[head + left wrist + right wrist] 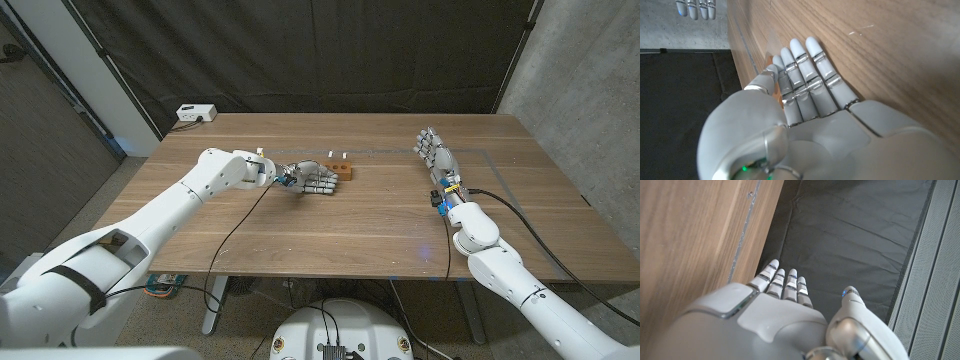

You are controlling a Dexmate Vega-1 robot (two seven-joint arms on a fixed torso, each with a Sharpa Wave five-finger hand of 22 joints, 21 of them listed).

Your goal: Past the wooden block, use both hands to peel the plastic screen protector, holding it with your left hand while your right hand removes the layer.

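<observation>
Dark curtain behind, concrete wall to one side, a wooden counter (330,225) under both arms. Screen protector not clearly made out; possibly a faint clear sheet by the left fingertips in the left wrist view, just past the wooden block (338,169), though too faint to confirm. Left hand (308,179) reaching in beside the block, fingers extended and close together, gripping nothing visible. Right hand (435,153) well apart near the far edge, fingers spread, empty. Judged an early step: approach, hold not yet secured. Next likely calls for pinning the sheet with the left hand, then bringing the right across to lift a corner. No readable writing or brand anywhere.
</observation>
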